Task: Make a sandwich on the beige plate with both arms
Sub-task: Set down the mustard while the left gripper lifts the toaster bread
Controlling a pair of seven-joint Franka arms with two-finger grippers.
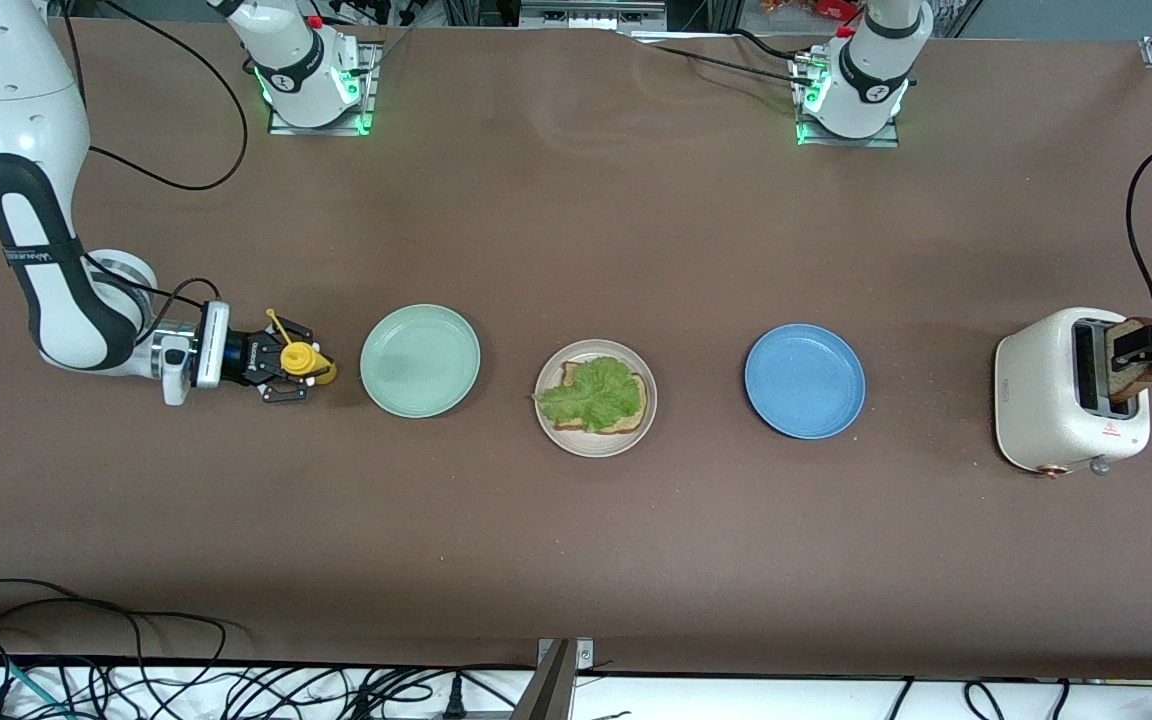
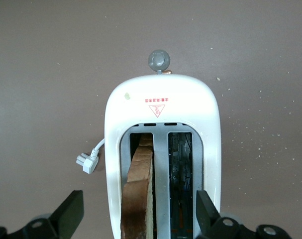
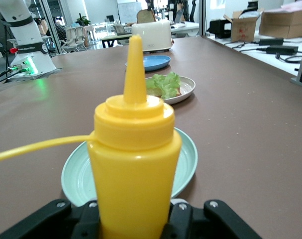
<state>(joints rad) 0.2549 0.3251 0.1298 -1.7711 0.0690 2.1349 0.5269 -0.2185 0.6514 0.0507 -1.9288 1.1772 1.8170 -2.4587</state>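
My left gripper (image 2: 139,219) straddles, jaws apart, the bread slice (image 2: 139,189) in the toaster (image 2: 163,109): centre, clamp, lift vertically. My right gripper (image 1: 288,372) clamps the yellow bottle (image 1: 304,362).

A plain brown table (image 1: 576,250) carries three plates in a row: a mint green plate (image 1: 420,360), a beige plate (image 1: 595,399) and a blue plate (image 1: 804,381). On the beige plate lies brown-crusted bread (image 1: 636,410) under a ruffled bright green lettuce leaf (image 1: 591,393). A yellow squeeze bottle (image 3: 133,169) sits in a black end effector (image 1: 288,371). The toaster (image 1: 1071,405) is cream white, marked with a small red triangle (image 2: 156,109), and holds a tan, brown-crusted slice (image 2: 139,194). Both arms are glossy white with black bands.
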